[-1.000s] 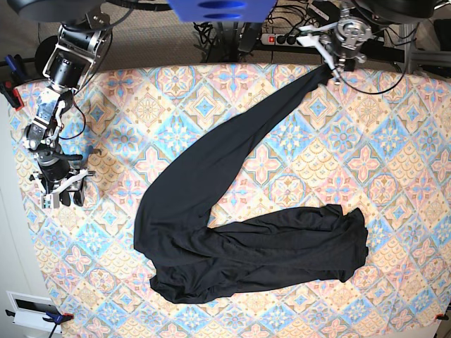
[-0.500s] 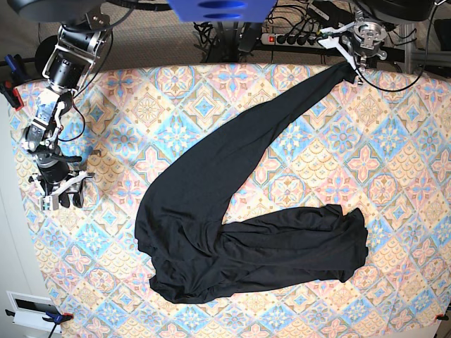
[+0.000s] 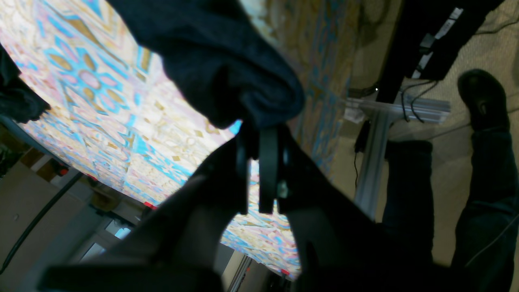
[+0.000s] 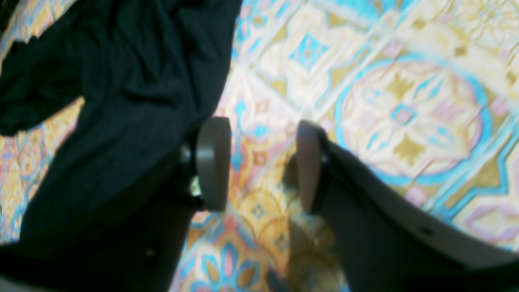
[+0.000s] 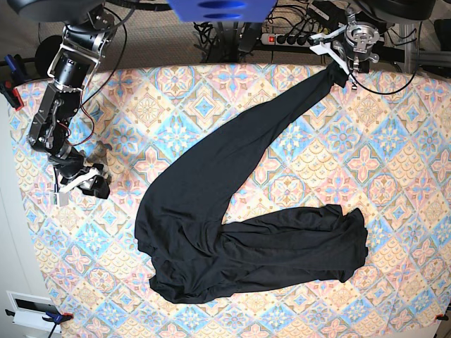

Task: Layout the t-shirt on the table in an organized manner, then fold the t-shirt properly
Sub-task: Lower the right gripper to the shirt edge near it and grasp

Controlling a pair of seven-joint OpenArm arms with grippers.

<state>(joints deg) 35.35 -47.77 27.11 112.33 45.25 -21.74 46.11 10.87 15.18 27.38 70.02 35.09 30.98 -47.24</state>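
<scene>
A black long-sleeved shirt (image 5: 232, 225) lies on a desk (image 5: 394, 141) covered in a cloth of pink, blue and cream diamond tiles with flower motifs. In the overhead view the shirt's body is bunched at the lower middle of the desk, creased and rumpled. One part stretches to the right along the lower half, ending in a gathered fold. One sleeve runs in a long diagonal from the body up to the far right corner of the desk.

The left end effector (image 5: 340, 68) is at that far corner, at the desk's back edge. Its fingers are pressed together, pinching the end of the sleeve. In the left wrist view the dark fabric (image 3: 227, 69) bulges above the closed fingers (image 3: 267, 162), with the patterned cloth behind and the floor beyond the desk edge.

The right end effector (image 5: 88, 183) hangs low over the left side of the desk, apart from the shirt and holding nothing. In the right wrist view its two pale pads (image 4: 213, 162) stand spread with bare patterned cloth showing between them, and the black shirt (image 4: 121, 81) fills the upper left of that picture.

Behind the desk, cables and a power strip (image 5: 289, 39) lie on the floor.
</scene>
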